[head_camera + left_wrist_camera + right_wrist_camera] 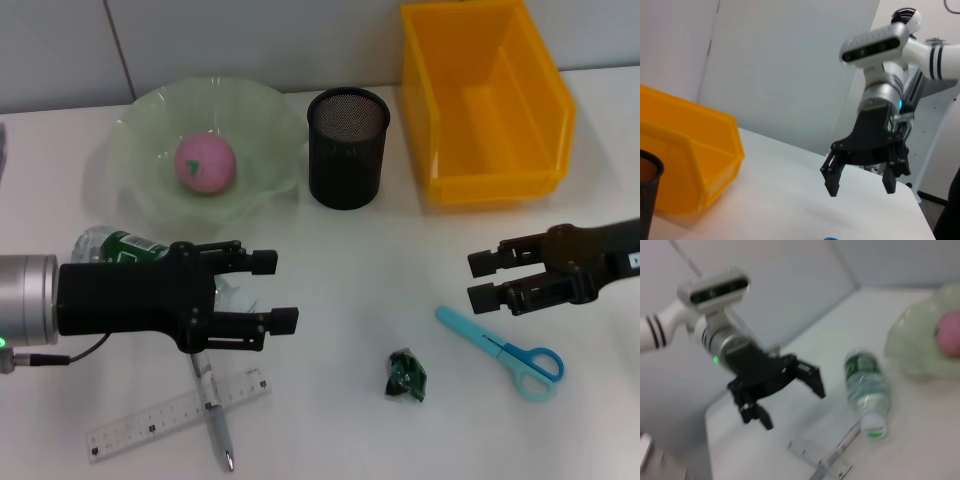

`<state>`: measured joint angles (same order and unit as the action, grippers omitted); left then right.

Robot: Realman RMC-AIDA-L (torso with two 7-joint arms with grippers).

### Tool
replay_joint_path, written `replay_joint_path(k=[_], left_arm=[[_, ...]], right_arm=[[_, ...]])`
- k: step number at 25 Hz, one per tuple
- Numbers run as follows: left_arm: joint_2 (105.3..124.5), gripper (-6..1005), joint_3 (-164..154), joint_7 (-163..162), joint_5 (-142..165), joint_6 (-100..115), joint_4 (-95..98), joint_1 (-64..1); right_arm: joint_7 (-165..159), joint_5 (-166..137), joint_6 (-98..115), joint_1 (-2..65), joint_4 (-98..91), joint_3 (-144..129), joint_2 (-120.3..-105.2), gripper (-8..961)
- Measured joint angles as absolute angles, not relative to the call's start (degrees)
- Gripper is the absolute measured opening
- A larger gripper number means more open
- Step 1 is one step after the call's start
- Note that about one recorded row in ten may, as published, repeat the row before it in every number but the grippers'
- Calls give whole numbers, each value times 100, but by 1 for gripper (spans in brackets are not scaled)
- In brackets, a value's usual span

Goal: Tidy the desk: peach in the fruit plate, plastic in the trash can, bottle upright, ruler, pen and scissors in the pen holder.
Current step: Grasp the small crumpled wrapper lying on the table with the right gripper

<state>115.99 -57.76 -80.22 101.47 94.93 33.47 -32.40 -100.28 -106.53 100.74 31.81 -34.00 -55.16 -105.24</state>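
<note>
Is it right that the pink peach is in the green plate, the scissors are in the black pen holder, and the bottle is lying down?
Not quite. The head view shows the scissors lying on the table, not in the pen holder. The peach is in the plate, and the bottle is lying down.

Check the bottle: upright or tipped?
Tipped. The bottle lies on its side on the table, beside the fruit plate, with the left claw hovering open above it.
</note>
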Motion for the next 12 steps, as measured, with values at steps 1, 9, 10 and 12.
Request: replay_joint_path(k=[1,9,10,12], left_arm=[[11599,818,-5770,-8006,10147,9496,3348,-3214],[11614,818,-5791,-7962,10154,9525,3348,-3126],[11621,818,-5793,-7960,10161,9519,3348,-3117],[11635,818,-5776,-7955,10177,9494,3349,-3094]], right_arm=[[-10174,-10820,10146,3317,-3494,-5505,-10520,775],[-10659,-12229,10403,4380,-3872,-5915,-10647,775],[-10659,-12229,10403,4380,-3872,-5915,-10647,775],[-10663,-12358,10344,4512,-3959,-6202,-10729,775]])
